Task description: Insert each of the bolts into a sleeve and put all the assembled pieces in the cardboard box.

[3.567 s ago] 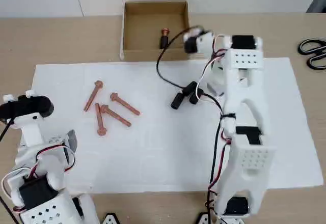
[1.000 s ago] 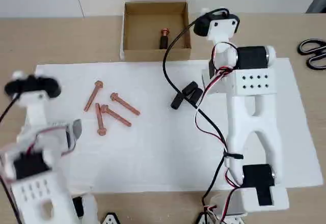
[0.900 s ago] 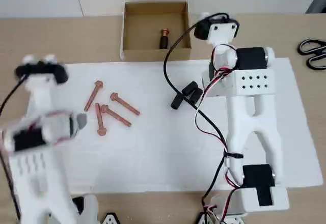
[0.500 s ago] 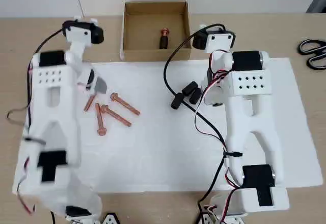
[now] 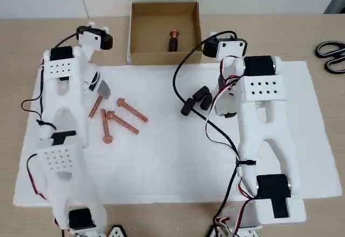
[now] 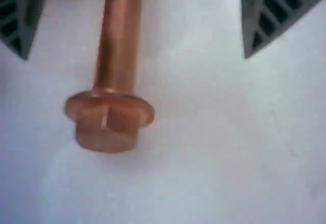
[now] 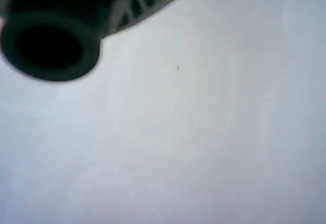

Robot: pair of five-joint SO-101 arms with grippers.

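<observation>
Several copper bolts point(image 5: 122, 122) lie loose on the white sheet point(image 5: 172, 161), left of centre. My left gripper point(image 5: 98, 92) hangs open over the leftmost bolt point(image 5: 97, 102). In the left wrist view that bolt point(image 6: 118, 56) lies between the grey fingers point(image 6: 275, 15), head toward the camera, untouched. Three black sleeves point(image 5: 197, 100) lie near the sheet's middle, and my right gripper point(image 5: 218, 101) is right beside them. One sleeve's open end point(image 7: 48, 46) looms close in the right wrist view. The cardboard box point(image 5: 151, 32) at the back holds one assembled piece point(image 5: 173, 40).
Scissors point(image 5: 331, 51) lie on the wooden table at the far right. Black and red cables point(image 5: 178, 75) loop from the right arm over the sheet between the box and the sleeves. The sheet's front half is bare.
My left arm has swung out from the front left corner to the bolts. The right arm has barely moved.
</observation>
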